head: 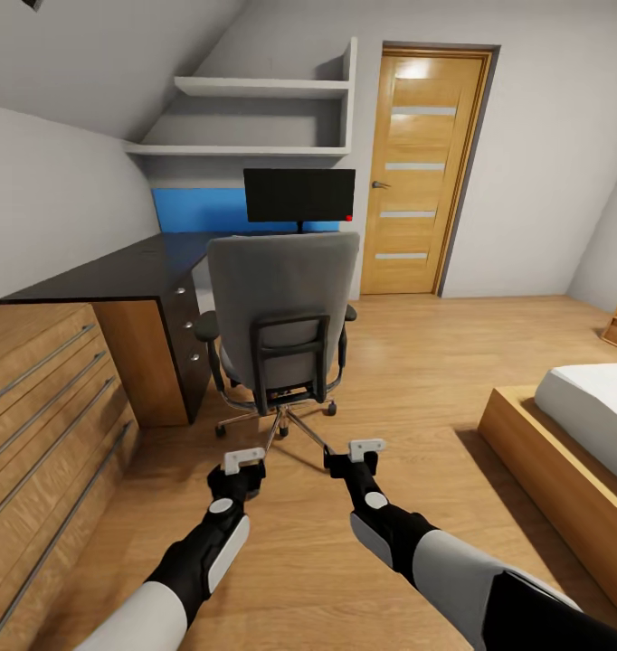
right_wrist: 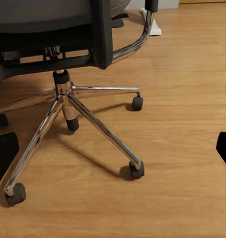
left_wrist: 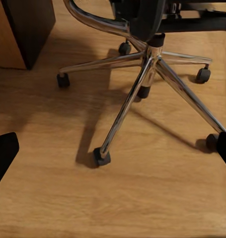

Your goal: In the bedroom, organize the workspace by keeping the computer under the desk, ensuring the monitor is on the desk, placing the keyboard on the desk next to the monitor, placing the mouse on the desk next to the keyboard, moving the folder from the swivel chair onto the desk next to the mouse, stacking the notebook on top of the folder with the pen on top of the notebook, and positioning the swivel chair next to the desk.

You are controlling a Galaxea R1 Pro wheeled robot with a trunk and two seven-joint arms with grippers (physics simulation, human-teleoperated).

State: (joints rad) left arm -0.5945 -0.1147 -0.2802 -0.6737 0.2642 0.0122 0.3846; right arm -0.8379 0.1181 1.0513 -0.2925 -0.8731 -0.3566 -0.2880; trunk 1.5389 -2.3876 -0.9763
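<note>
The chair [head: 281, 316] stands with its grey back toward the robot, just beside the black table [head: 118, 271], in front of that table's drawers [head: 186, 325]. The monitor [head: 299, 194] sits on the table behind the chair, upright, a small red light at its lower corner, with a blue wall panel [head: 195, 210] behind it. Both arms reach toward the chair's chrome base [head: 277, 425]. The left hand [head: 243, 459] and right hand [head: 366, 447] hang above the wood floor [head: 417, 362], just short of the nearest wheels and touching nothing. In the wrist views the fingers [left_wrist: 3, 153] [right_wrist: 3, 153] show as dark tips set wide apart at the picture edges, so each hand is spread and holds nothing. A door [head: 426, 172] stands beyond the chair, a bed [head: 571, 434] to its right.
</note>
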